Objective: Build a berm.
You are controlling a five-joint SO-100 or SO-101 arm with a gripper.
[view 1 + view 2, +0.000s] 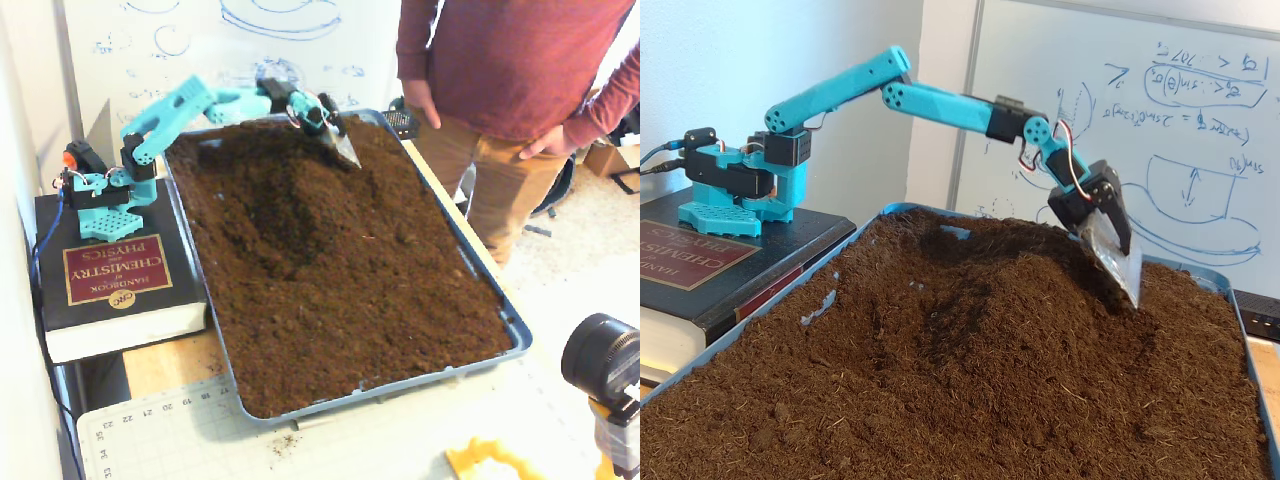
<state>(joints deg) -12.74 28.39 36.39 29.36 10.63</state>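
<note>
So the berm (1040,262) is the raised hump of loose dark-brown soil at the whiteboard end of the blue tray (515,330), running across near the back rim and sloping down toward the rest of the dirt; from the higher camera it reads as a ridge (330,170) just to the right of a darker hollow (270,215) dug into the soil. The rest of the tray is filled edge to edge with the same crumbly stuff, flatter out toward the near end. The gripper (1120,262) is stretched way out over the back of the tray, with a flat silvery scoop blade (1118,258) on it, tilted tip-down and sitting right at the far side of the berm's crest, tip touching or nearly touching the soil. In the higher fixed view the same gripper (340,145) is up by the tray's back rim. Can't really tell how far apart the jaws are, the blade and black housing hide that. The teal arm (940,100) is extended nearly level from its base (100,190), which sits on a thick chemistry and physics handbook (115,275) just left of the tray. Behind the tray is a whiteboard (1180,130) with blue sketches, and a person (510,90) in a maroon shirt stands off the tray's right side.
</note>
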